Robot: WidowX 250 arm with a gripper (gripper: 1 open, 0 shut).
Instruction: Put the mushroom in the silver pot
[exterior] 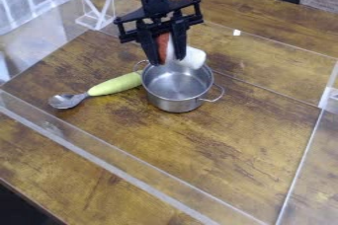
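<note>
Above the silver pot (177, 89), toward its far side, a black robot gripper (161, 43) reaches down with its jaws clamped on a toy mushroom (165, 47). The mushroom's reddish-brown cap shows between the dark fingers, its white stem (thick and pale, partly hidden by the gripper) pointing to the right side of the frame. From this angle the mushroom overlaps the pot's far rim; whether the two touch cannot be told. Round, shiny and low-walled, the pot stands upright on a brown wooden table (192, 155), a wire handle looping from its near right side. Just beside it, on the left of the frame, lies a spoon with a thick yellow-green handle, slanting down toward its grey metal bowl (66, 101), which faces the frame's left edge. Pale strips border the wood at left and right.
</note>
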